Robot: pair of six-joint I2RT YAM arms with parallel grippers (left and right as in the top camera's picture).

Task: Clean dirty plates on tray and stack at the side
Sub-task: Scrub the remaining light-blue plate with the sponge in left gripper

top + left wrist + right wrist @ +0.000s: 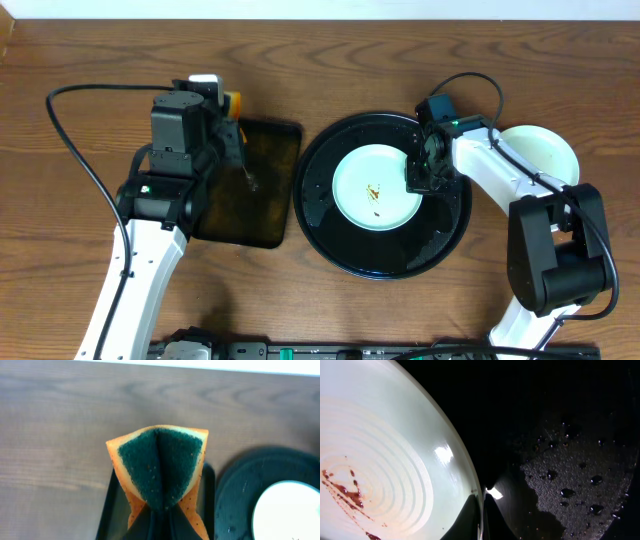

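Note:
A pale mint-green plate (375,188) with a thin brown smear lies in the middle of the round black tray (330,235). My right gripper (418,178) is shut on the plate's right rim. In the right wrist view the fingers (482,510) pinch the plate's edge (385,450) above the wet tray (570,460). My left gripper (232,125) is shut on an orange sponge with a dark green scrub face (159,467), folded between its fingers (160,510). Another pale plate (545,150) rests on the wood at the far right, partly hidden by the right arm.
A rectangular black tray (250,215) lies left of the round tray, under the left gripper; it also shows in the left wrist view (107,515). The round tray (245,485) and the plate (290,515) show at that view's right. Water drops dot the round tray.

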